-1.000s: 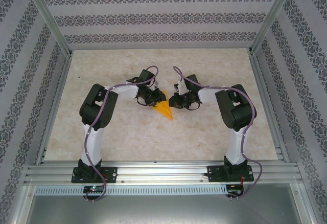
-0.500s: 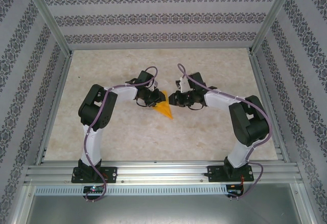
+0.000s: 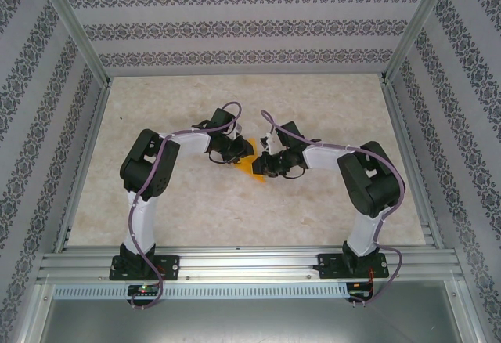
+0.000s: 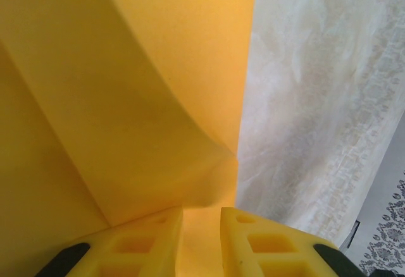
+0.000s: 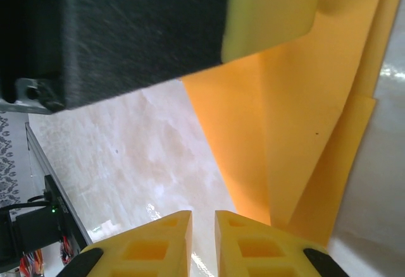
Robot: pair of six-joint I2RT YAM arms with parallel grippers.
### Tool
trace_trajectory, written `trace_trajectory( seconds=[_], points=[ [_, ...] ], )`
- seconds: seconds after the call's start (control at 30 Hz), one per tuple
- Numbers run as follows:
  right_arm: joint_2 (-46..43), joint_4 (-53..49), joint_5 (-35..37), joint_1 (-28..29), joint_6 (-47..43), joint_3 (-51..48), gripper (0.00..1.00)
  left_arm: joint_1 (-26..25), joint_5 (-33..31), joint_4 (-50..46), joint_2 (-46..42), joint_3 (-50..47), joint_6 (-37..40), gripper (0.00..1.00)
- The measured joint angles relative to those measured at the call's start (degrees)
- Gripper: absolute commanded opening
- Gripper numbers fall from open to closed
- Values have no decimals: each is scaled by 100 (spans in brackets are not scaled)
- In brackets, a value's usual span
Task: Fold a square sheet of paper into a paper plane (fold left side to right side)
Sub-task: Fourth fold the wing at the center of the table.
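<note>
Paper plane [image 4: 158, 100] under parted left gripper [image 4: 201, 212] (right gripper [image 5: 202, 214] near-shut, seemingly empty).

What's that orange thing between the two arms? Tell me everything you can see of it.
It is a half-folded paper plane: thin, plain bright orange paper in overlapping creased layers narrowing to a point. It lies on the marbled table, one flap curling up off the layer beneath. The left gripper seems to press on its wide end; the right gripper hovers at its pointed end, contact unclear.
</note>
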Motion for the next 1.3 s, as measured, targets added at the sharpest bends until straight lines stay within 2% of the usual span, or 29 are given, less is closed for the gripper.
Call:
trace_trajectory(
  seconds=[0.7, 1.3],
  points=[
    [192, -293, 214, 0, -186, 0, 17, 0, 0, -2, 0, 0, 2, 25],
    [-31, -245, 348, 26, -251, -470, 10, -13, 59, -17, 0, 0, 2, 25]
  ],
)
